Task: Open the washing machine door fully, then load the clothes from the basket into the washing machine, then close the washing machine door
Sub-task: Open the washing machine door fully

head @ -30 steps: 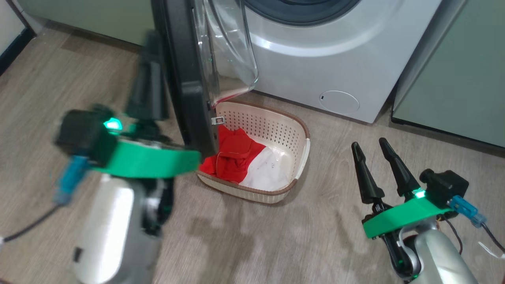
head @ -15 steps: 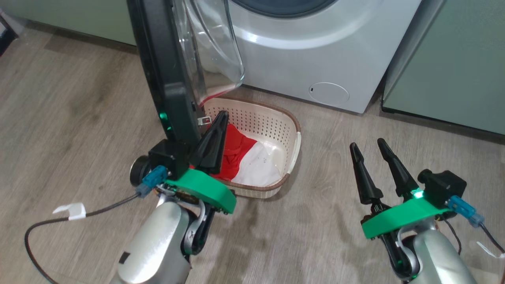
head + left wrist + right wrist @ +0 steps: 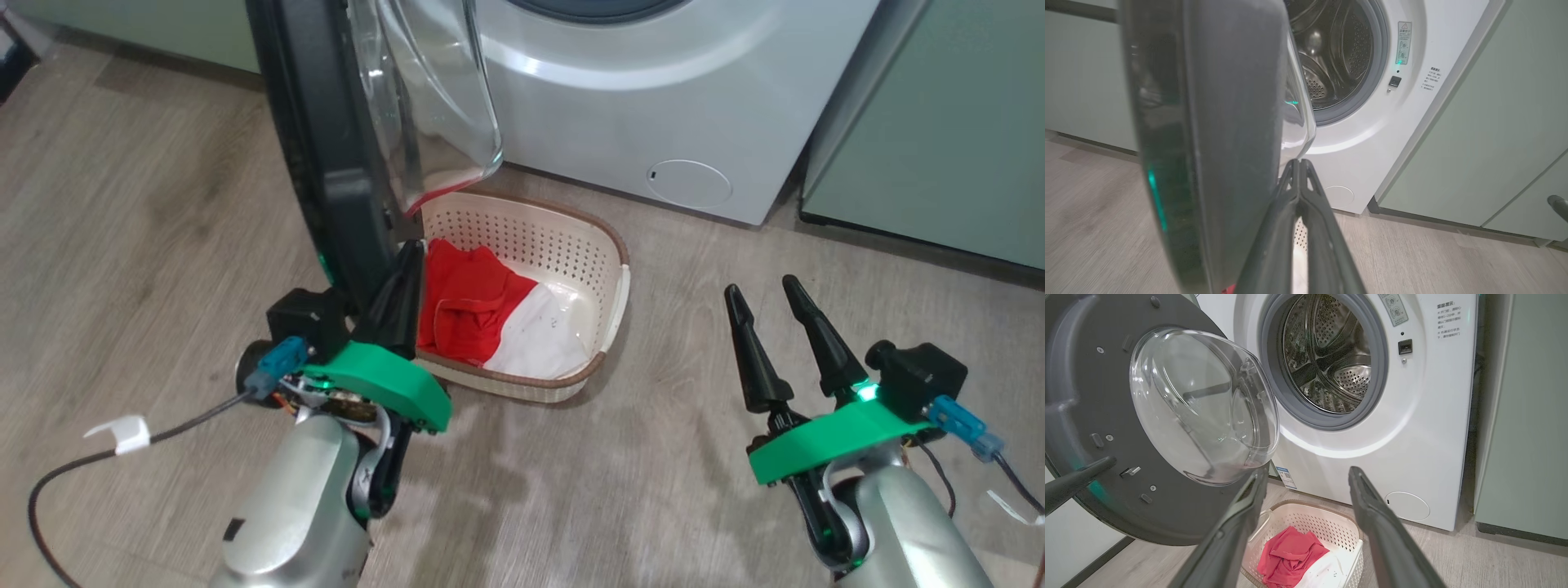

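– Door first: how did it stand?
– Swung out from the washer, edge-on in the head view, with its glass bowl bulging toward the drum mouth. The mouth was uncovered and the steel drum showed inside.
– And the left gripper?
– Its fingers were pressed together at the tips, with nothing between them. It sat just beside the door's lower edge, on the basket side. In the right wrist view its dark tip lay across the door's inner face near the latch. Whether it touched, I could not tell.
– The right gripper?
– Fingers apart and empty, well above the floor. It was off to the right, well apart from the basket, and pointed toward the washer.
– Where was the basket?
– On the floor just in front of the washer, below the door's bowl and left of the small round panel.
– The clothes?
– In the basket. The red piece was bunched on the left and the white one lay against it on the right.
– Anything else?
– A green cabinet stood at the washer's right.
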{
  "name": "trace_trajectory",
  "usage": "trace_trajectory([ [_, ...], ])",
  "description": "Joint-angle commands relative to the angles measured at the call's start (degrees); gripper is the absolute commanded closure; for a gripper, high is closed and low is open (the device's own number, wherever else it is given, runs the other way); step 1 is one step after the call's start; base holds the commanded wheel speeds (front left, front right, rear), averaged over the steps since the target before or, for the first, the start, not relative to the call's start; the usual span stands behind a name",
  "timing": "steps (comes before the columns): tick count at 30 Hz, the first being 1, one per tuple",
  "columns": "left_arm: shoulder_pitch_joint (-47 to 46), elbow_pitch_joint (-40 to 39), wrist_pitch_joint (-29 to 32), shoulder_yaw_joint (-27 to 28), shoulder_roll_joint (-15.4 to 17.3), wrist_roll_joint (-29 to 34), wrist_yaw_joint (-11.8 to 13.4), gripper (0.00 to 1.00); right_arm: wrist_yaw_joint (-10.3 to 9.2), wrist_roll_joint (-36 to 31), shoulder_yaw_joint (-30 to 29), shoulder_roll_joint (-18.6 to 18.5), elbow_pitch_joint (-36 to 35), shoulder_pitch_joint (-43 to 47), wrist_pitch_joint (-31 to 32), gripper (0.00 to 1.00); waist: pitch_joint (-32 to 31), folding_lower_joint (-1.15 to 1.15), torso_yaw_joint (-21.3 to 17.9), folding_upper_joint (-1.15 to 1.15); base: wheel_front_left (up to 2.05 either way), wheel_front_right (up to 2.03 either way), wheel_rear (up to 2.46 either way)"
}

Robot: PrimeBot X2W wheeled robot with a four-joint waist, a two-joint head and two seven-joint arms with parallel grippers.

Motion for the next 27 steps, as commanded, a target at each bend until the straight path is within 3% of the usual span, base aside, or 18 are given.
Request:
trace_trajectory([
  [1, -2.3, -1.3, -0.3, 3.0, 0.8, 0.3, -0.1, 1.00, 0.01, -0.4, 1.2, 0.3, -1.7, -1.6, -0.5, 0.00, 0.1, 0.00, 0.3, 0.00, 0.00, 0.00, 0.00],
  [10, -2.9, -0.5, -0.3, 7.4, 0.8, 1.0, -0.3, 1.00, 0.01, -0.8, 1.6, -0.4, -1.7, -2.2, -0.5, 0.00, 1.8, 0.00, 2.8, 0.00, 0.00, 0.00, 0.00],
  [17, -3.6, -0.8, -0.3, 14.3, 0.8, 2.8, -0.9, 1.00, 0.01, -1.1, 2.2, -1.5, -2.1, -2.4, 0.0, 0.00, 3.8, 0.00, 4.6, 0.00, 0.00, 0.00, 0.00],
  [27, -8.5, 1.6, -0.3, 28.1, 0.9, 8.0, -4.9, 1.00, 0.01, -2.1, 1.9, -4.3, -5.8, -3.8, 2.8, 0.00, 10.1, 0.00, 5.4, 0.00, 0.00, 0.00, 0.00],
])
